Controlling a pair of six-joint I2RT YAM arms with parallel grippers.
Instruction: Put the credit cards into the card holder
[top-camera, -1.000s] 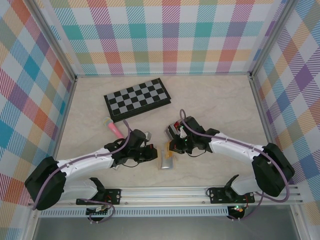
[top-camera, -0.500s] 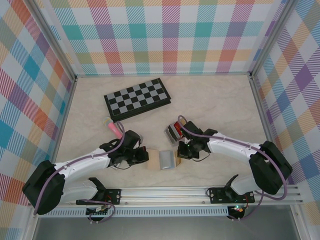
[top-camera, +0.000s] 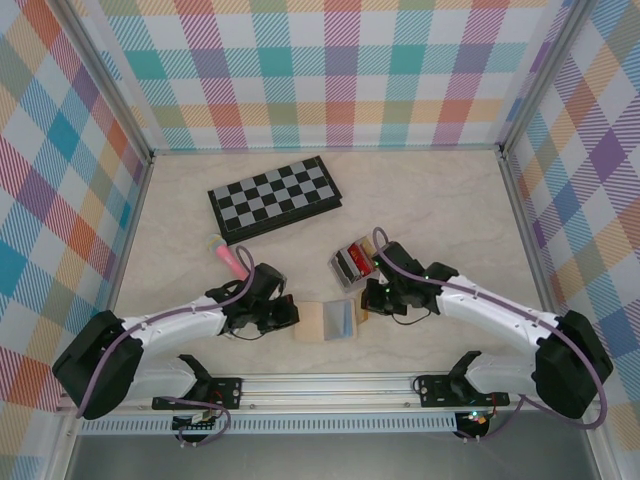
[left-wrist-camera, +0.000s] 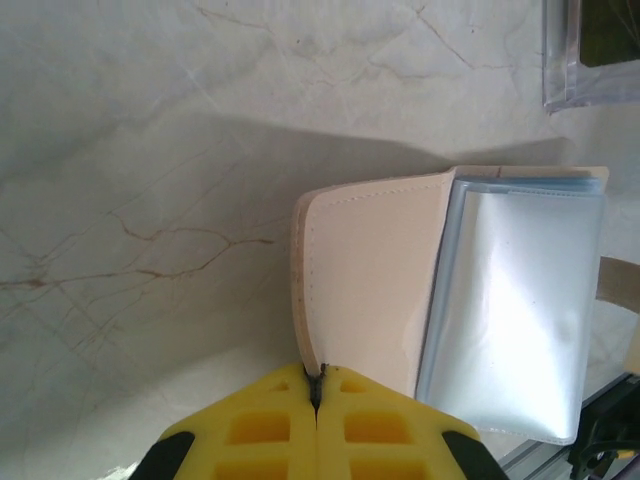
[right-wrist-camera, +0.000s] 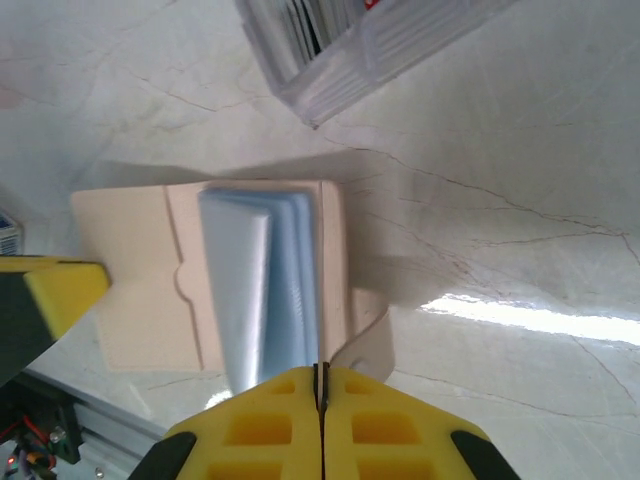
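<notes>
Credit cards: red and dark ones stand upright in the card holder
Card holder: clear box, mid-table, just far-right of the tan wallet, not touching it
Tan wallet: lies open near the table's near edge, clear sleeves on its right half
Left gripper: jaws pinched together on the wallet's left edge
Right gripper: jaws pressed together at the wallet's right edge; whether they hold it cannot be told
Chessboard: far left, well apart

From the wallet I have my right gripper at two o'clock; holder blocks one o'clock, chessboard eleven o'clock.
</notes>
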